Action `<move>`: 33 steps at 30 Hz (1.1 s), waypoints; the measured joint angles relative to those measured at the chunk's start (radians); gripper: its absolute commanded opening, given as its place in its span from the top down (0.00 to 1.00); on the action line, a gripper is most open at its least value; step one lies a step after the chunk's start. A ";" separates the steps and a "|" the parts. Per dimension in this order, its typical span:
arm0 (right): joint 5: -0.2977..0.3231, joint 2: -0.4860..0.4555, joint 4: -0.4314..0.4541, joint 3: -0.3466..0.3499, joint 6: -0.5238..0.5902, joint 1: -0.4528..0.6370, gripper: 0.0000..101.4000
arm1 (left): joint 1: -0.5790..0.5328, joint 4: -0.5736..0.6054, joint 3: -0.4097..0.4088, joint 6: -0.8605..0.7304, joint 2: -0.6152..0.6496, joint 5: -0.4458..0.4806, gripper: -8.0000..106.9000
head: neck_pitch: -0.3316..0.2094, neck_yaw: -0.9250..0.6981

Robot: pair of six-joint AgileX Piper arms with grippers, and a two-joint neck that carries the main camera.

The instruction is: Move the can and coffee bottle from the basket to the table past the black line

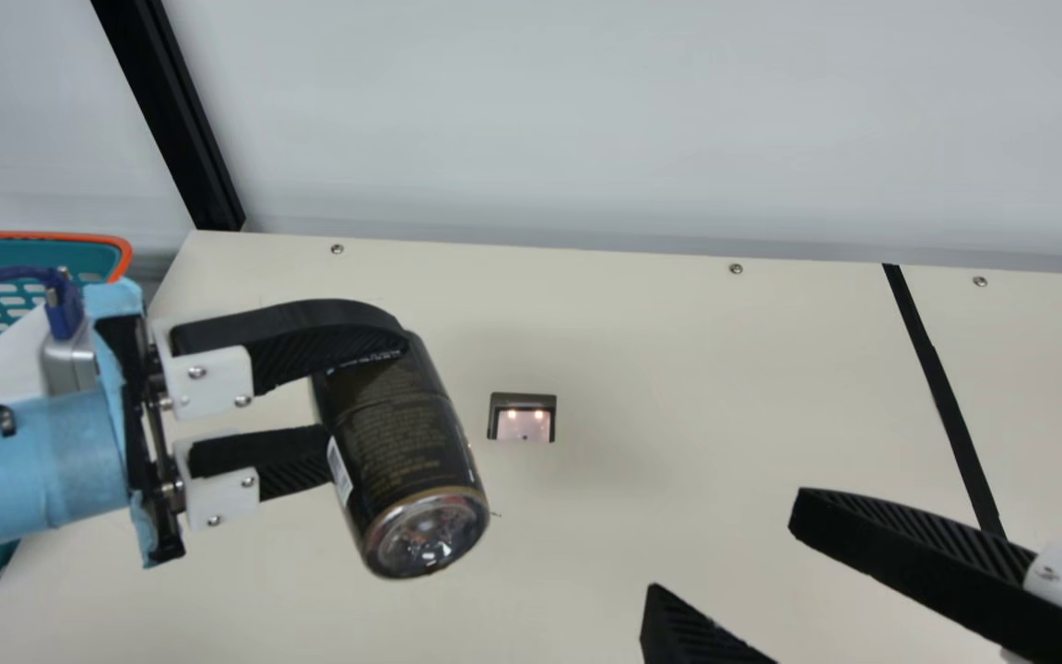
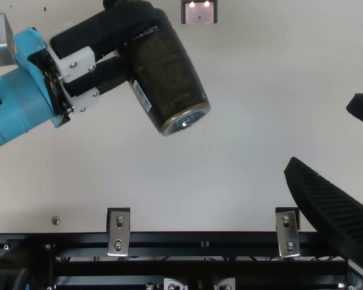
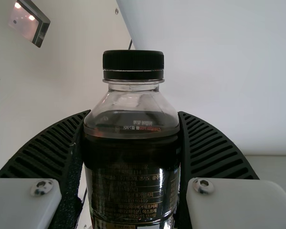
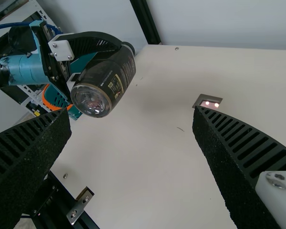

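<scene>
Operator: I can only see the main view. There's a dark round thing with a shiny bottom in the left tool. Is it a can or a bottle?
Observer: A dark coffee bottle. The left wrist view shows its ridged black screw cap, which is on.
Operator: Can you see any drink inside?
Observer: Yes. In the left wrist view, dark liquid shows through the clear plastic, with the shoulder above it unfilled.
Operator: And what's at the edge of the cream table, below my picture?
Observer: The top view shows a long black metal rail there, with two silvery metal brackets.
</scene>
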State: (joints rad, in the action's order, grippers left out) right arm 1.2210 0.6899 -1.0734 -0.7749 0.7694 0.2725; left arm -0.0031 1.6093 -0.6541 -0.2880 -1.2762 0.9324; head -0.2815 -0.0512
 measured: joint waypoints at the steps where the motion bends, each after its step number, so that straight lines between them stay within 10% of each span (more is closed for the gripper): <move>1: 0.000 0.000 0.000 0.000 0.000 0.000 0.00 | 0.000 0.000 0.000 0.000 0.000 0.000 0.84 | -0.005 0.005; 33: -0.103 0.203 -0.123 -0.053 -0.138 -0.166 0.00 | -0.011 0.064 -0.033 0.030 0.016 0.036 0.84 | -0.005 0.005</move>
State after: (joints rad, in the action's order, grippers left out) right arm 1.1180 0.8925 -1.1969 -0.8279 0.6317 0.1065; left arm -0.0143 1.6729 -0.6868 -0.2583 -1.2605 0.9685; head -0.2866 -0.0461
